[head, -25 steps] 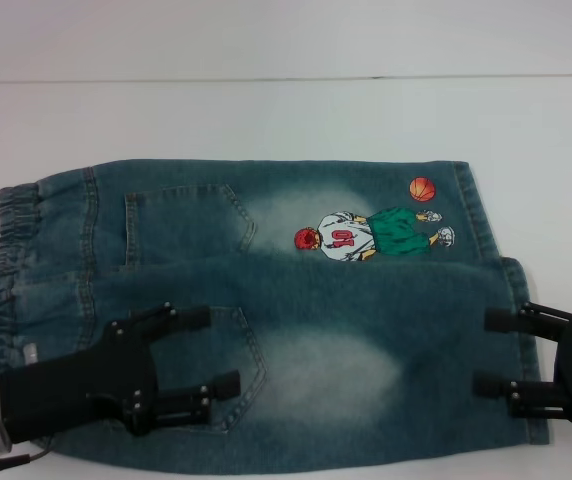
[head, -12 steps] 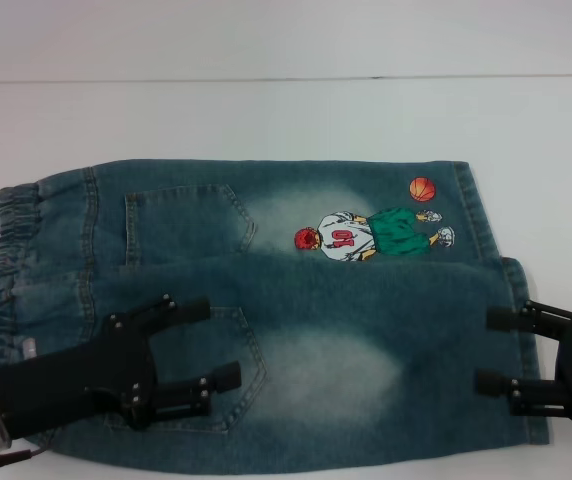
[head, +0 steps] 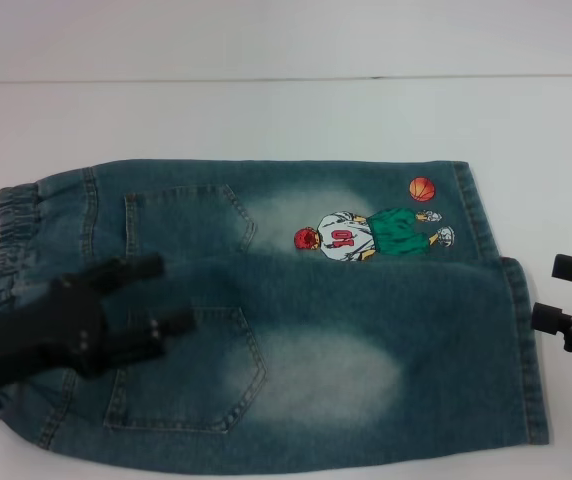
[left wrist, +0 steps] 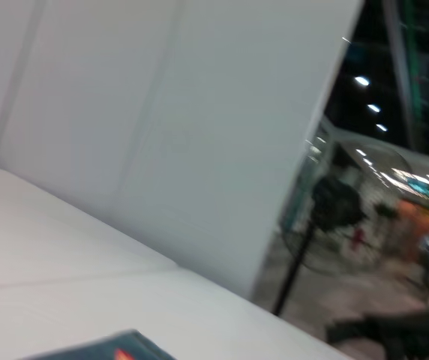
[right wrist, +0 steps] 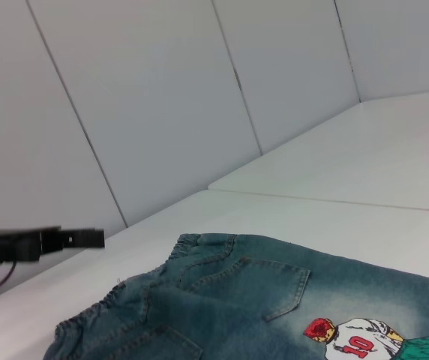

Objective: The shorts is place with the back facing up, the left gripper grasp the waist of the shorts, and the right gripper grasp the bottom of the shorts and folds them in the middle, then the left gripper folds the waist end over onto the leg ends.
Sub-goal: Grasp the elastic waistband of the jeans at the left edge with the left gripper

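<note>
A: Where are the shorts [head: 266,310]?

B: You have them spread flat on the white table [head: 286,110], back up, both patch pockets showing. Waistband [head: 11,240] lies to your robot's left, ruffled and a little bunched. Leg hems [head: 511,300] lie to the right — the far one just beside the orange basketball print [head: 422,188]. Cartoon player [head: 371,235] sits on the far leg, near the middle seam.

A: Left gripper [head: 156,295]?

B: Over the near pocket area, close to the waistband end, body angled in from the lower left. Fingers [head: 131,268] stand apart, pointing toward the hems. Nothing is pinched between them. Whether the tips touch the denim, I cannot tell — the arm is blurred.

A: Right gripper [head: 556,292]?

B: Off the cloth, over bare table just past the near leg hem. Only the two fingers [head: 566,266] show at the frame's edge, spread apart, pointing at the hem. They hold nothing.

A: Wrist views?

B: Your right wrist camera shows the shorts [right wrist: 274,300] flat with the waistband toward the far end, pocket and player print visible, and the left gripper [right wrist: 79,238] farther off, above the table beside the waistband. Your left wrist camera shows mostly white wall panels and table, with one corner of the shorts [left wrist: 109,349] at the frame edge.
</note>
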